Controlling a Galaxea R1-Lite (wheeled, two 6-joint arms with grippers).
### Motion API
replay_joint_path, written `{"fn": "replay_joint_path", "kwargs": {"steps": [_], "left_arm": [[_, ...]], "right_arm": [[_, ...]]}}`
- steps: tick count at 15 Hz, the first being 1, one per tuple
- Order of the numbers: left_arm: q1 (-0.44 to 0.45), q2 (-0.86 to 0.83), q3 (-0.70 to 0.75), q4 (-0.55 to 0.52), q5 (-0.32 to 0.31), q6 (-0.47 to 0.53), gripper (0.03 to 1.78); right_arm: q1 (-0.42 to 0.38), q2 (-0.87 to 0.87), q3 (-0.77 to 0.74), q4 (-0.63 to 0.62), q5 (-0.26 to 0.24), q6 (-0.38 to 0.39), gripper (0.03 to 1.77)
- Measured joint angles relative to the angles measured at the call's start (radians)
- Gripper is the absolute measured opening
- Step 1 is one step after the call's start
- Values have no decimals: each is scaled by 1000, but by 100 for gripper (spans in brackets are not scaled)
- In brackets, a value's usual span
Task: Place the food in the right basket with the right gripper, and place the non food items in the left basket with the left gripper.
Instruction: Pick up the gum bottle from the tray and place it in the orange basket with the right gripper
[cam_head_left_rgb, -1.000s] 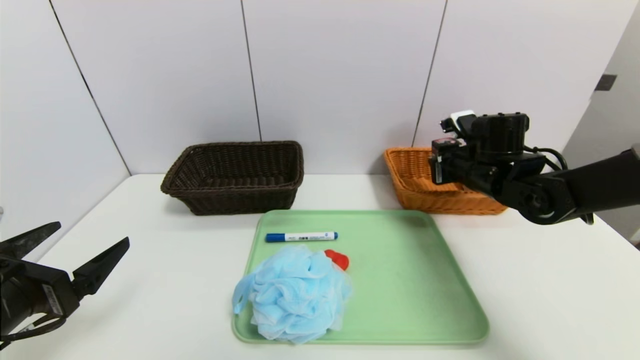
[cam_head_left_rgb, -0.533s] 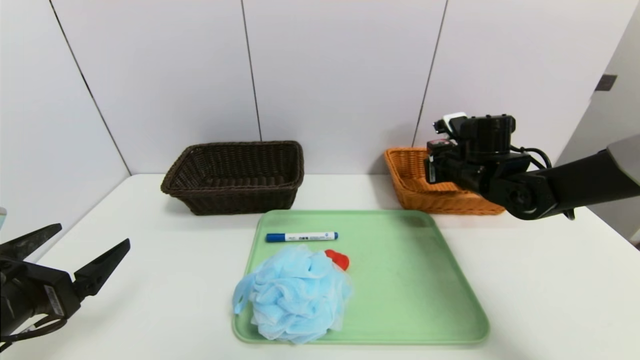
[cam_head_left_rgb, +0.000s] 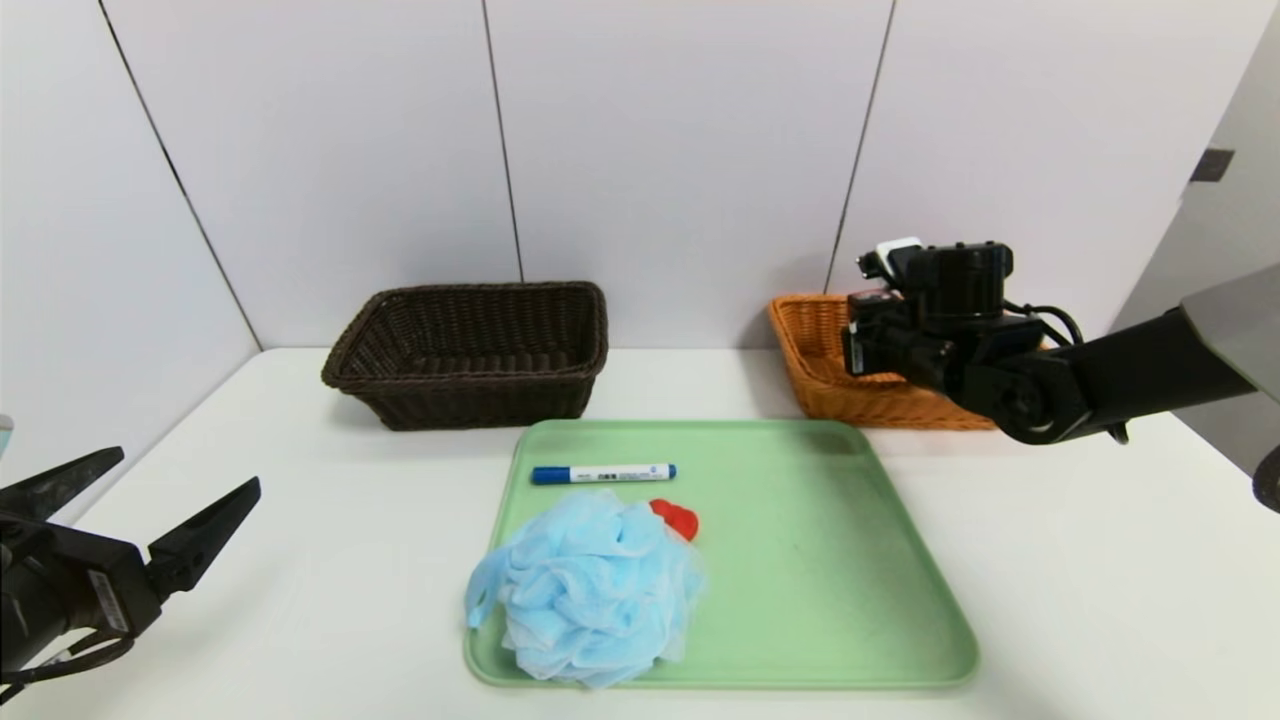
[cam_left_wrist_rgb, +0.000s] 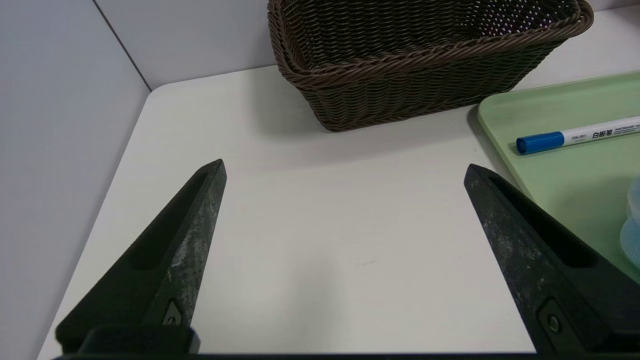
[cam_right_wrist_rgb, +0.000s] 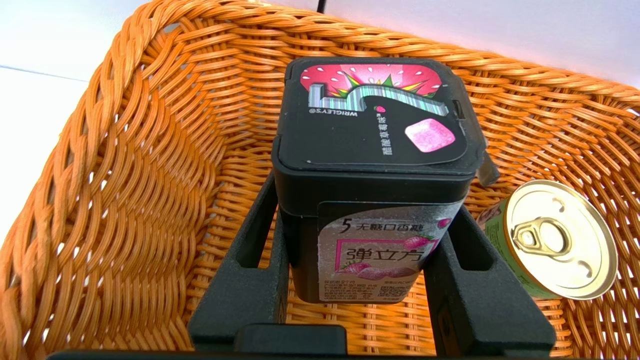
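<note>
Head view: left hand (cam_head_left_rgb: 190, 478) gapes idle over the table; pouf (cam_head_left_rgb: 597, 590), duck (cam_head_left_rgb: 676, 520) and marker (cam_head_left_rgb: 603, 474) await it on the tray (cam_head_left_rgb: 800, 675). Right wrist view: right hand (cam_right_wrist_rgb: 372, 215) clamps the black gum box (cam_right_wrist_rgb: 372, 170) above the orange basket (cam_right_wrist_rgb: 165, 165), presumably for dropping beside the tin (cam_right_wrist_rgb: 560, 240).

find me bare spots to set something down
Free: the right half of the green tray; white table between that tray and the open left gripper; table right of the tray. Crowded: the tray's left half, with fluffy blue mesh pouf, red rubber toy, blue-capped white marker.
</note>
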Motion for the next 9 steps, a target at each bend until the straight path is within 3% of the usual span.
{"fn": "replay_joint_path", "kwargs": {"steps": [1, 3, 9], "left_arm": [[0, 0, 0, 0, 0, 0, 169], [0, 0, 0, 0, 0, 0, 169], [0, -1, -6, -2, 0, -1, 169]], "right_arm": [[0, 5, -9, 0, -17, 0, 74], [1, 16, -16, -6, -41, 2, 92], [0, 26, -14, -47, -41, 1, 135]]}}
